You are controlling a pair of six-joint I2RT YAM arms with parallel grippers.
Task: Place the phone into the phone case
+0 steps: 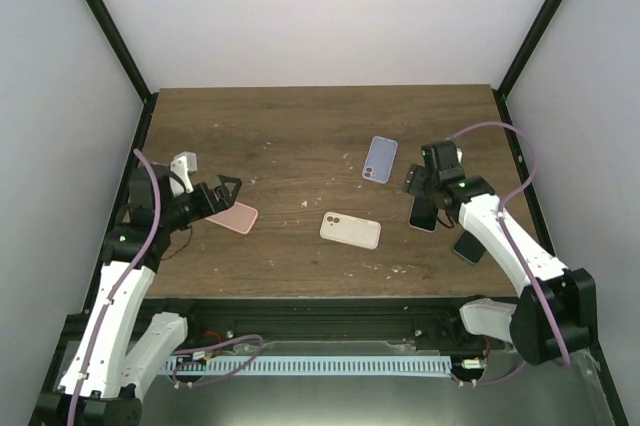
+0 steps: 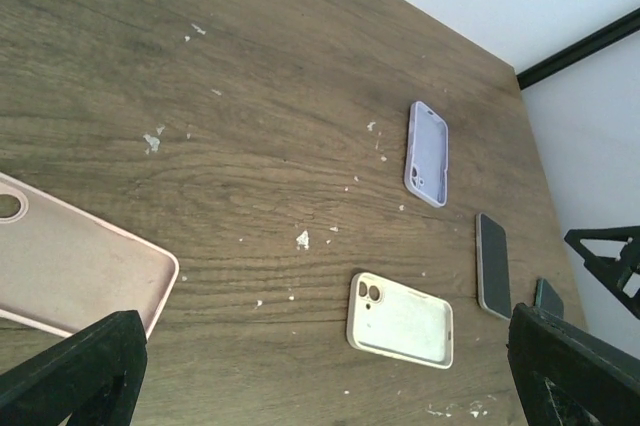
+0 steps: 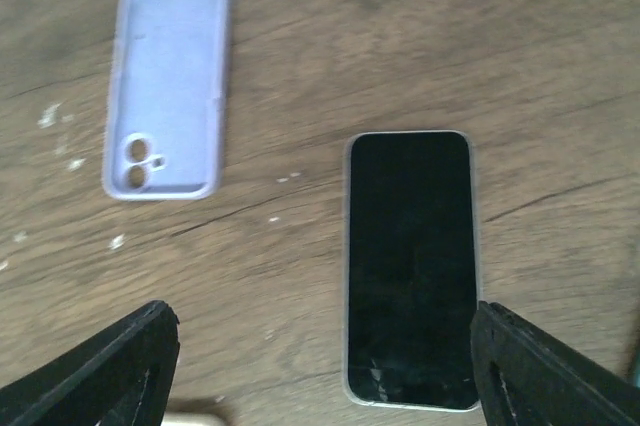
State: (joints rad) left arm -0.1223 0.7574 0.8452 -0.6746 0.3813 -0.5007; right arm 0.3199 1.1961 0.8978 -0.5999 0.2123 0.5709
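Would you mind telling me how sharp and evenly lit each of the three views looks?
Top external: even, diffuse light on the table, only faint shadows, no glare. Left wrist: wood grain and cream case crisp; the near fingers dark and soft. Right wrist: slightly blurred overall, with soft edges on the lilac case and phone.

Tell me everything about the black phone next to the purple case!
The black phone is a flat rectangle with rounded corners, a dark, glassy screen and a thin pale rim. Small cracks show near one corner of the glass. It lies flat, screen up, on the wooden table, on the right arm's side. Only the table touches it. The purple case lies apart beside it. The right claw hangs above it, open, with the phone between its fingers in the wrist view.
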